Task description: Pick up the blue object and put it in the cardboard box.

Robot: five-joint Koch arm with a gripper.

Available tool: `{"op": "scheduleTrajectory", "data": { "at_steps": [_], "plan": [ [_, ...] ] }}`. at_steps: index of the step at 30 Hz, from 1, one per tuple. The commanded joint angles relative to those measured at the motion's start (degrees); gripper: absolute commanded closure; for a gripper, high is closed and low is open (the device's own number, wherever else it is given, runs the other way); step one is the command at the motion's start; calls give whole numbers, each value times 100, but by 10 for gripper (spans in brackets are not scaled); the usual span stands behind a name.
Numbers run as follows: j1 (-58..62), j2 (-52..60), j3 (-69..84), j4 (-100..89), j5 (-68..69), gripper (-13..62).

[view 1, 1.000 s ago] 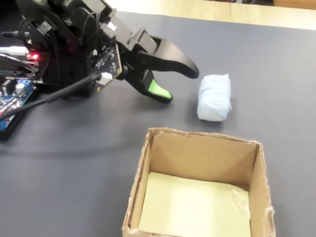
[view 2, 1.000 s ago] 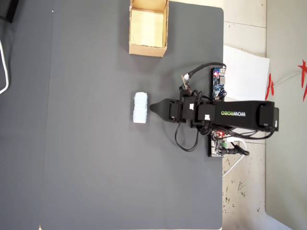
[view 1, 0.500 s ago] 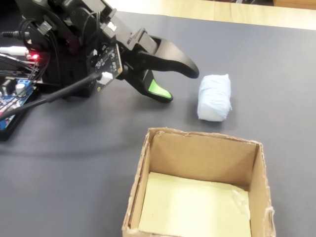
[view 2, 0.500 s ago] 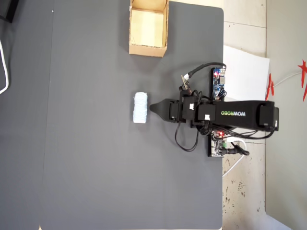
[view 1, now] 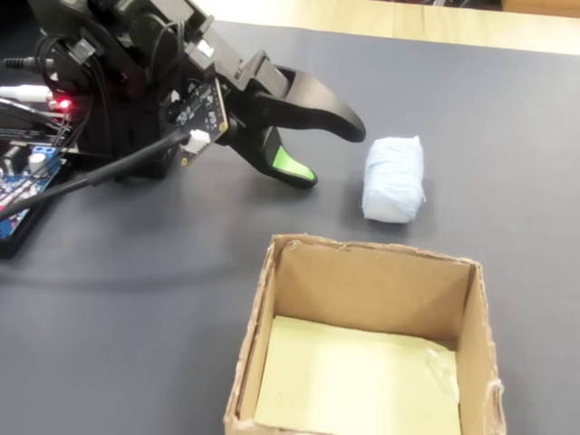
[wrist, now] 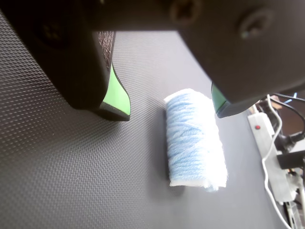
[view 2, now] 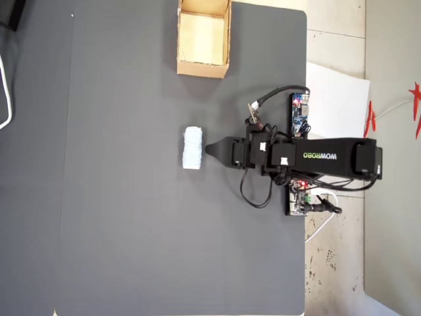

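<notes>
A: From the wrist view, how does the blue object [wrist: 194, 138] lie?

B: On its side on the counter [wrist: 71, 167], a short cylinder of fuzzy wound yarn, its long axis running across the claw's [wrist: 167, 107] reach.

A: And the claw?

B: Spread wide and empty, green-padded jaws just short of the roll, not touching it.

A: Farther off?

B: In the overhead view the brown corrugated cardboard box [view 2: 204, 38], open-topped, sits well apart near the counter's far edge.
</notes>
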Motion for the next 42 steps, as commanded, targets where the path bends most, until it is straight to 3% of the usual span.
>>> {"op": "scheduleTrajectory", "data": {
  "at_steps": [1, 25, 42],
  "plan": [
    [-44, 501, 202, 650, 246, 156],
    [-53, 492, 70, 756, 369, 156],
    [-53, -387, -2417, 2936, 316, 158]
  ]
}}
